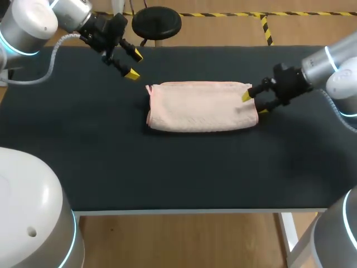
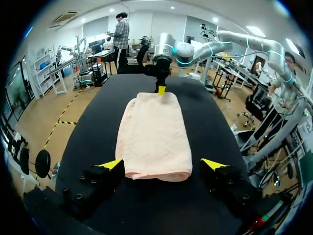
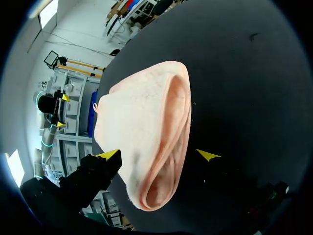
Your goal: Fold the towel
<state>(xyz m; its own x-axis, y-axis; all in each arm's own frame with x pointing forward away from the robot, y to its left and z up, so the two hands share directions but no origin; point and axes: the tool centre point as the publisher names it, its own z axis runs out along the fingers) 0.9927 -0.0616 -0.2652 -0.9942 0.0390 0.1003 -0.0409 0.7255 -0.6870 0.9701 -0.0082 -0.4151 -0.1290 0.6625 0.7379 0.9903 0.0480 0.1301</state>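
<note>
A pink towel (image 1: 203,106) lies folded into a long pad in the middle of the black table (image 1: 167,173). My right gripper (image 1: 254,103) is open at the towel's right end, one yellow tip over the cloth and the other beside it. In the right wrist view the layered end of the towel (image 3: 146,122) sits between the spread fingers of the right gripper (image 3: 158,155). My left gripper (image 1: 134,65) hangs open above the table, behind and left of the towel, holding nothing. In the left wrist view the towel (image 2: 154,132) stretches ahead of the left gripper (image 2: 162,164) to the right gripper (image 2: 160,88).
Bare black tabletop surrounds the towel on all sides. The table's front edge (image 1: 178,211) runs across the near side. Nothing else lies on the surface.
</note>
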